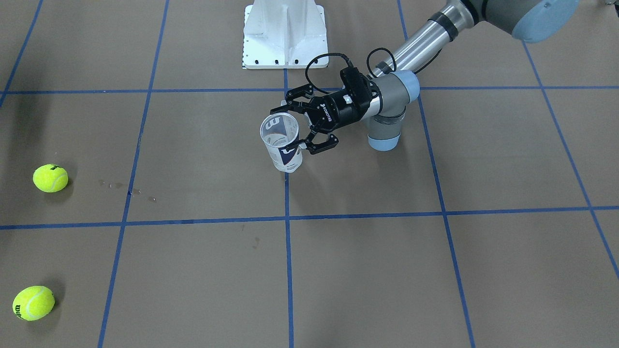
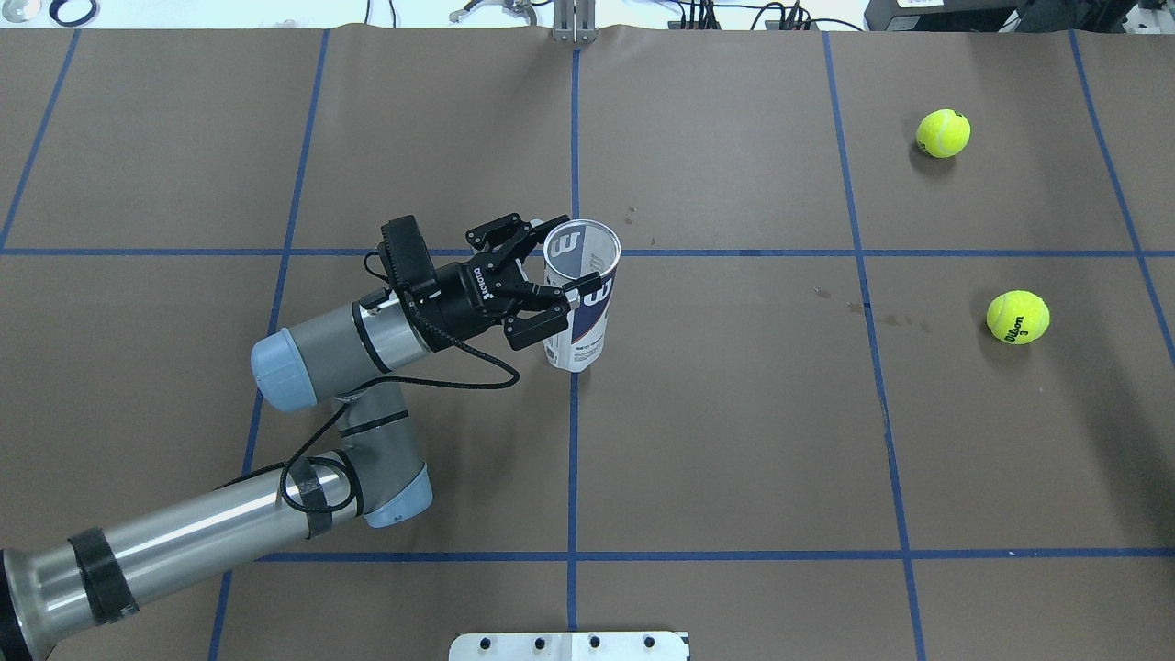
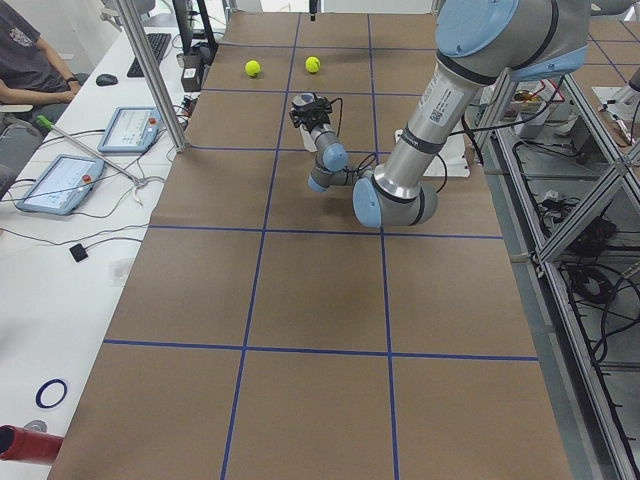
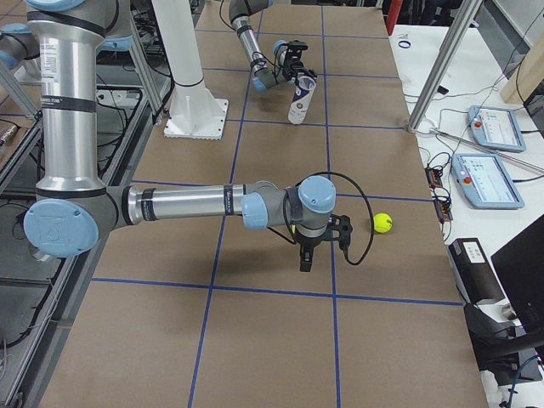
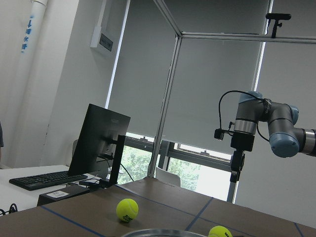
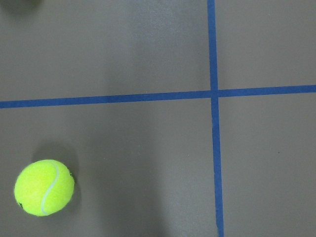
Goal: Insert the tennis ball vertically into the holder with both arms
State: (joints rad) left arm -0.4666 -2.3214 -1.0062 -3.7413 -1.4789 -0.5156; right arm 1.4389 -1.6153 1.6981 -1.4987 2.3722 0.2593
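Note:
The holder [image 2: 587, 317], a clear can with a navy and white label, stands upright near the table's middle, open end up. My left gripper [image 2: 551, 275] comes at it side-on with a finger on either side of its upper part, now opening. Its wrist view catches mostly the room, with the silver rim [image 5: 158, 232] at the bottom. Two tennis balls [image 2: 943, 133] [image 2: 1018, 317] lie far off on the robot's right. My right gripper [image 4: 304, 259] hangs above that area, pointing down; it is open. Its wrist view shows one ball [image 6: 44, 186] below.
The white robot base [image 1: 284, 34] stands at the table's edge behind the holder. Blue tape lines grid the brown table. A side table with tablets [image 3: 60, 183] and a seated person [image 3: 25, 50] runs along the far edge.

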